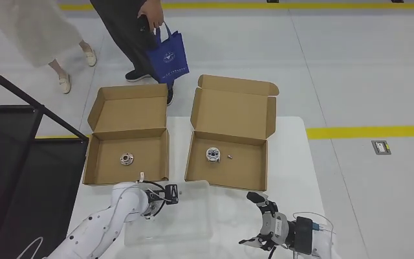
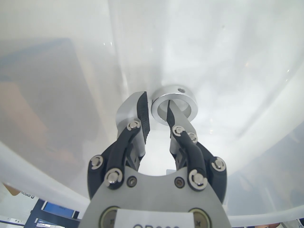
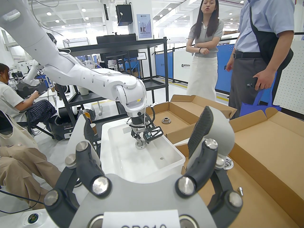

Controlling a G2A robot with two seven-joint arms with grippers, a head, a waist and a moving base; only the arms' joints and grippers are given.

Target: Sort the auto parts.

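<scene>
Metal-stiff, slick, likely weighty: pinch ring across its wall inside tub, left gripper narrowly parted astride it; right gripper splayed, empty.

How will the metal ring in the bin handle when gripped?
The metal ring looks solid and rigid, probably heavy for its size. Its polished wall may slip in the left gripper, which straddles one side. Lying flat, it shouldn't roll.

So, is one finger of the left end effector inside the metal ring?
Yes, one finger of the left end effector sits inside the shaft collar, the other outside it.
</scene>
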